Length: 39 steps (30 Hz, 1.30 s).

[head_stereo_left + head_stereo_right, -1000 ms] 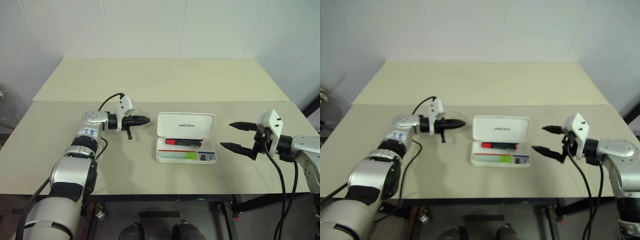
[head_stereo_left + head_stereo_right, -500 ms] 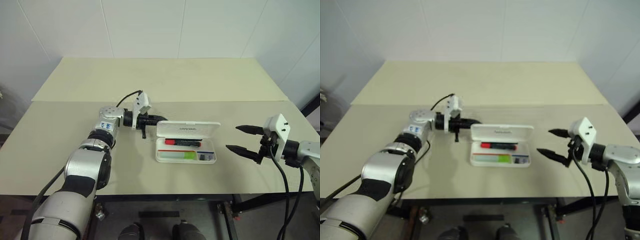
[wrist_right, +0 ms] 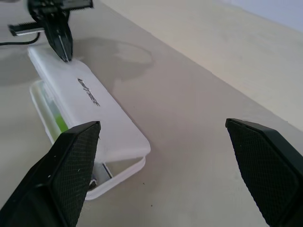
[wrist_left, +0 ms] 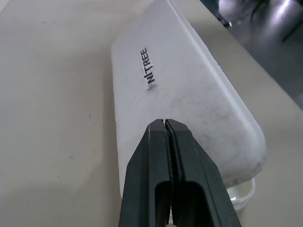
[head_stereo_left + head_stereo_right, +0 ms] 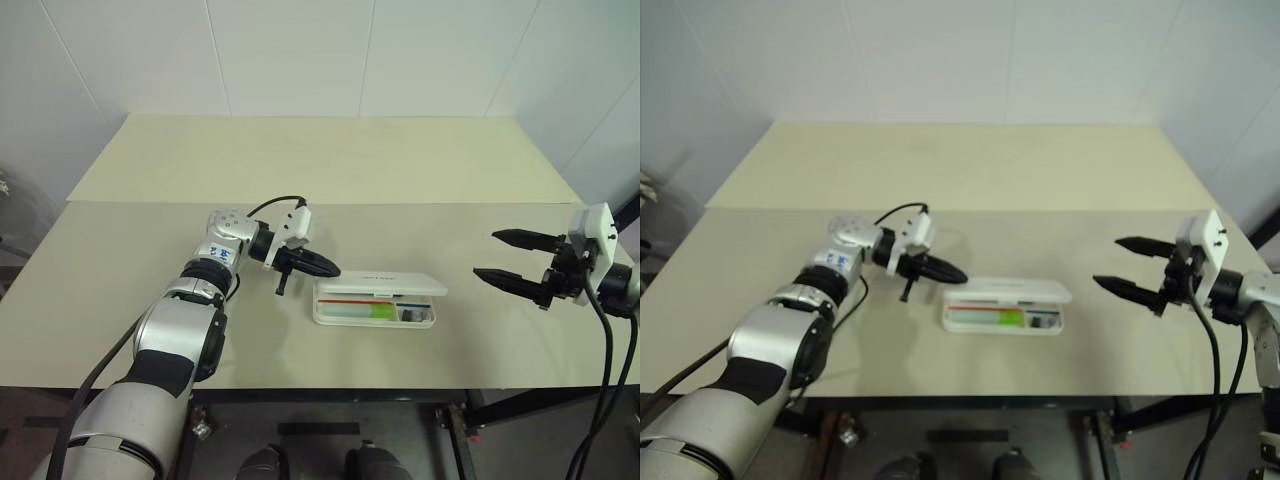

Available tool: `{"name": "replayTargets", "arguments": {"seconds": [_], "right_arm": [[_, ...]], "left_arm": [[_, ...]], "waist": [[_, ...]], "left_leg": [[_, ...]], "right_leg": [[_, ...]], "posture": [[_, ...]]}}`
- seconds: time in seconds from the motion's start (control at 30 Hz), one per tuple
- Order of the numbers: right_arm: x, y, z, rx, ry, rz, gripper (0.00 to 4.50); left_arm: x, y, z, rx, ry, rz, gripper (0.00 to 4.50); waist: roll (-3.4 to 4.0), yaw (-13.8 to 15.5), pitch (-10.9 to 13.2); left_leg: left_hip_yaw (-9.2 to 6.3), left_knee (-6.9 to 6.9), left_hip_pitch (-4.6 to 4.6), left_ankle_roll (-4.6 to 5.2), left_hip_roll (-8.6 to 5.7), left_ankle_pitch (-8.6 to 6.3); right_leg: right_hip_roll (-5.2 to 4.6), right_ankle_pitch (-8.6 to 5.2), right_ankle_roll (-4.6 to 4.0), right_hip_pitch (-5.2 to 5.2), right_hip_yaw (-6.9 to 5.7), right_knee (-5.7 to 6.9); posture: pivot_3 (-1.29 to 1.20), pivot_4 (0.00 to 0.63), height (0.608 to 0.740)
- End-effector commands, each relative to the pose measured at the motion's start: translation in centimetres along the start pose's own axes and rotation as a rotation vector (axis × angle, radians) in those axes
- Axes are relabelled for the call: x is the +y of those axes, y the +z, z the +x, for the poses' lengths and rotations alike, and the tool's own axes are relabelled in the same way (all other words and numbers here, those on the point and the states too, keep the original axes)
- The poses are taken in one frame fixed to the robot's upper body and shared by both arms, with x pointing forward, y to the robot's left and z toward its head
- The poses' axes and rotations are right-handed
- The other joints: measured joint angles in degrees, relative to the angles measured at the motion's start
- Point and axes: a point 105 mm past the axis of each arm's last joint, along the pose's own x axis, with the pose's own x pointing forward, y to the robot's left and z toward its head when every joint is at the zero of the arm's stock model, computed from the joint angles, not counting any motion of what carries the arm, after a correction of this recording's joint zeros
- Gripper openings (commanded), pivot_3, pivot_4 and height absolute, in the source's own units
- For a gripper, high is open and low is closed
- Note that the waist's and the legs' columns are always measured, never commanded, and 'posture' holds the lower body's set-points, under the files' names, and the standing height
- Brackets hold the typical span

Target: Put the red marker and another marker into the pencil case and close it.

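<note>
The white pencil case [image 5: 375, 312] lies at mid-table, its lid [image 5: 380, 286] lowered almost flat over the tray with a gap left at the front. The green-capped highlighter [image 5: 381, 312] shows through that gap. Under the lid, the red marker is hidden. My left gripper [image 5: 331, 270] is shut, and its tips [image 4: 164, 123] rest on the lid's left end near the lettering [image 4: 149, 73]. My right gripper [image 5: 487, 254] hangs open to the right of the case, a hand's width off, with nothing between its fingers.
The beige table [image 5: 300, 170] has a seam [image 5: 130, 203] across it, with bare surface behind and on both sides of the case. A small dark item [image 5: 405, 314] sits in the tray's right end. The table's front edge [image 5: 330, 385] is close.
The lid has swung down from upright to nearly flat, with my shut left gripper moving right and toward me against it. My right gripper has drawn away to the right and a little up.
</note>
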Motion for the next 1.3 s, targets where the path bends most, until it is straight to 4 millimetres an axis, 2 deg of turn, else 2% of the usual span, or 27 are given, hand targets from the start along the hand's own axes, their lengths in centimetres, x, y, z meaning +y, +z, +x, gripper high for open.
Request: {"name": "replayTargets", "arguments": {"seconds": [0.03,0.2,0.47,0.6,0.77,0.87,1.07,1.3], "right_arm": [[-0.5,2.2,-1.3,-0.046,0.005,-0.083,4.5],[0.7,1.7,-1.8,0.015,0.113,-0.113,4.5],[0.9,1.4,-1.8,0.056,0.182,-0.155,4.5],[0.9,1.2,-1.5,0.06,0.196,-0.169,4.5],[1.0,1.0,-0.6,0.051,0.199,-0.18,4.5],[0.9,1.1,-0.3,0.042,0.198,-0.185,4.5],[1.2,1.1,0.0,0.028,0.216,-0.178,4.5],[1.5,1.0,0.5,0.01,0.231,-0.163,4.5]], "left_arm": [[-0.3,0.2,0.6,0.033,-0.038,0.076,0.04],[-1.0,-0.9,1.3,0.109,-0.081,0.126,0.04],[-1.9,-1.7,2.2,0.203,-0.161,0.236,0.04],[-2.4,-2.8,2.0,0.312,-0.21,0.341,0.04],[-2.8,-2.9,2.3,0.307,-0.24,0.36,0.04],[-2.7,-2.6,2.6,0.277,-0.225,0.361,0.04],[-1.5,-0.4,2.3,0.098,-0.108,0.311,0.04],[0.4,2.7,-0.6,-0.219,0.117,0.206,0.04]], "waist": [[0.0,0.0,0.0],[0.0,0.0,0.0],[0.0,-0.02,0.0],[0.01,-0.04,-0.01],[0.02,-0.21,-0.01],[0.02,-0.16,-0.01],[0.02,-0.07,-0.01],[0.02,-0.05,-0.01]], "left_leg": [[0.0,0.0,0.0,0.0,0.0,0.0],[0.0,0.03,0.0,0.17,0.0,-0.1],[-0.03,0.25,0.02,0.26,0.01,-0.15],[-0.08,0.4,0.07,0.31,0.02,-0.19],[-0.13,0.42,0.38,0.36,0.03,-0.23],[-0.16,0.41,0.4,0.38,0.04,-0.24],[-0.16,0.42,0.3,0.41,0.03,-0.29],[-0.16,0.55,-0.15,0.41,0.04,-0.28]], "right_leg": [[0.0,0.0,0.0,0.0,0.0,0.0],[-0.01,0.0,0.0,0.0,0.0,0.02],[-0.04,0.0,0.0,0.06,0.01,0.13],[-0.06,0.0,0.0,0.15,0.07,0.21],[-0.08,0.01,0.0,0.5,0.31,0.21],[-0.08,0.0,0.0,0.52,0.36,0.2],[-0.1,0.0,0.0,0.46,0.36,0.14],[-0.09,0.01,0.01,-0.01,0.26,0.27]], "posture": [[0.0,0.15,0.74],[0.0,0.15,0.74],[0.0,0.15,0.74],[0.0,0.15,0.74],[0.0,0.15,0.74],[0.0,0.15,0.74],[0.0,0.15,0.74],[0.0,0.15,0.74]]}}
